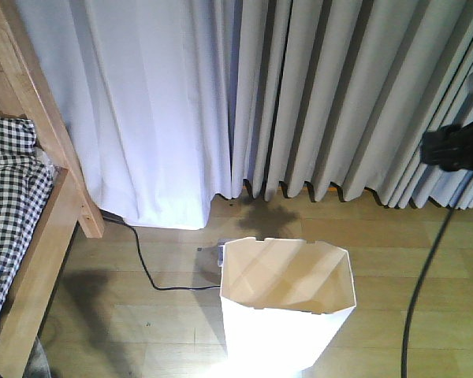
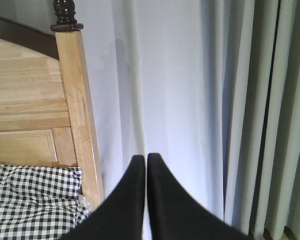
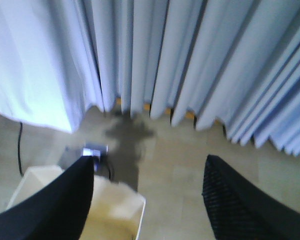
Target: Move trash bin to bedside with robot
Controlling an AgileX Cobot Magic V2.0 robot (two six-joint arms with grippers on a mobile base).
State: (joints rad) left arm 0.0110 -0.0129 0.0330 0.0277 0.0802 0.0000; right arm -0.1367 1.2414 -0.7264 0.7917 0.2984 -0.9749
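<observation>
The trash bin (image 1: 288, 303) stands upright on the wooden floor (image 1: 402, 236), near the bed (image 1: 31, 260) but with a strip of bare floor between them, and the curtains (image 1: 299, 94) hang behind it. It looks empty.

Watch out for tipping: the bin is tall and thin-walled, so if you push it high on the wall, or the base drives forward too fast, it will likely topple or slide askew rather than travel straight. A black cable (image 1: 146, 272) lies on the floor between bin and bed, running toward a small plug (image 1: 213, 253) just behind the bin; shove the bin leftward and its bottom edge could catch on it. Squeezing the rim hard may buckle the plastic.

Your right gripper (image 3: 147, 170) is spread wide and empty, hovering in front of the curtains well to the right of the bin; it is clear of the rim. Your left gripper (image 2: 145, 165) has its fingertips pressed together on nothing, pointing at the curtain beside the bedpost (image 2: 77, 110), well away from the bin.
</observation>
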